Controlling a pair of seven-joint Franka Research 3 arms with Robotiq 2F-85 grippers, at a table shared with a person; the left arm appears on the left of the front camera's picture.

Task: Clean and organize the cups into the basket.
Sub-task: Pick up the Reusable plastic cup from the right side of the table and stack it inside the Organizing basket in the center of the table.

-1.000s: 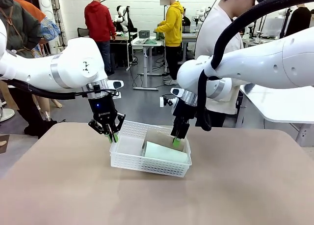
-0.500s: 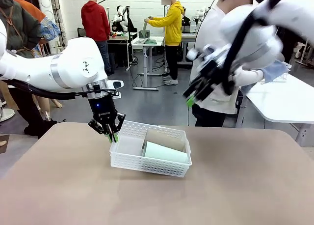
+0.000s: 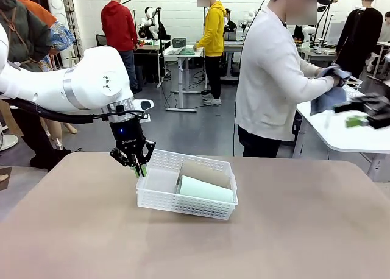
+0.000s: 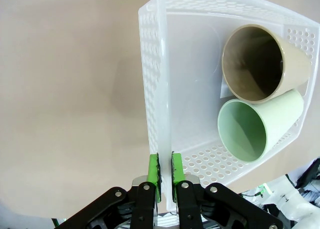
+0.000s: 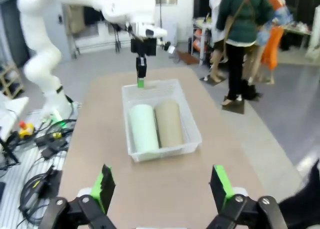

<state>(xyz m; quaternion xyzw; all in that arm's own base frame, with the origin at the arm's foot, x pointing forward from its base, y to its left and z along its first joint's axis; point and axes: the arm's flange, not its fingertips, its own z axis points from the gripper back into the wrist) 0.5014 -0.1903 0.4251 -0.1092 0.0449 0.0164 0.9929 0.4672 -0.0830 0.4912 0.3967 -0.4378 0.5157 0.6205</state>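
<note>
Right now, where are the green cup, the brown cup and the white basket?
green cup point(image 3: 207, 189), front view, on its side wall.
brown cup point(image 4: 250, 64), left wrist view, inside its open mouth.
white basket point(image 3: 183, 204), front view, on its near lattice wall.

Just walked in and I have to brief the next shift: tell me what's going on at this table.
The left claw is shut on the end wall of the white lattice basket. A mint green cup and a brown cup lie on their sides inside it, side by side. The right claw is open and empty, off to the table's right. The person at the far side is turned toward another table.
</note>
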